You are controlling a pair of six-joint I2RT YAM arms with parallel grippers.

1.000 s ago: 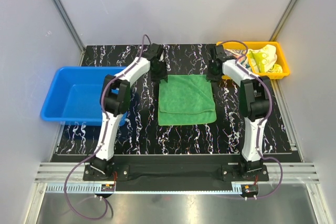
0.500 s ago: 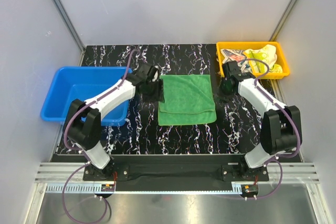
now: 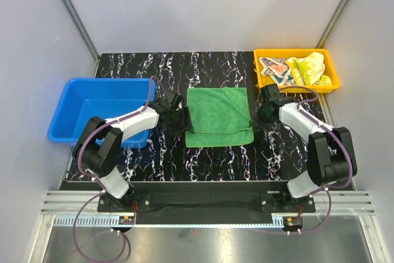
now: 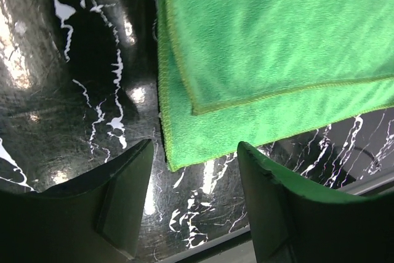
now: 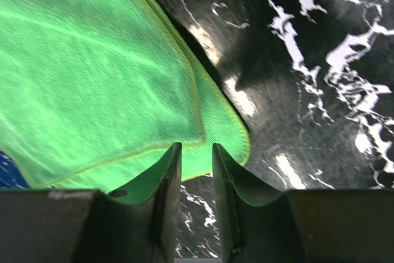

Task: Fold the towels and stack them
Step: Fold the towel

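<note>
The green towel (image 3: 218, 117) lies folded once on the black marbled table (image 3: 215, 158), its upper layer stopping short of the near edge. My left gripper (image 3: 178, 119) sits low at the towel's left near side, open and empty; its wrist view shows the towel's corner (image 4: 184, 146) just ahead of the gripper (image 4: 194, 149). My right gripper (image 3: 265, 113) is at the towel's right side, jaws a narrow gap apart and empty; the towel (image 5: 92, 72) lies just beyond the gripper (image 5: 197, 149). The crocodile towel (image 3: 309, 69) and the RABBIT towel (image 3: 275, 69) lie crumpled in the yellow bin (image 3: 295, 87).
A blue bin (image 3: 74, 133) stands at the left edge of the table, close behind my left arm. The yellow bin is at the back right corner. Grey walls enclose the table on three sides.
Both arms have drawn back from the towel's far edge along its sides toward the near half. The green towel has stayed in place.
</note>
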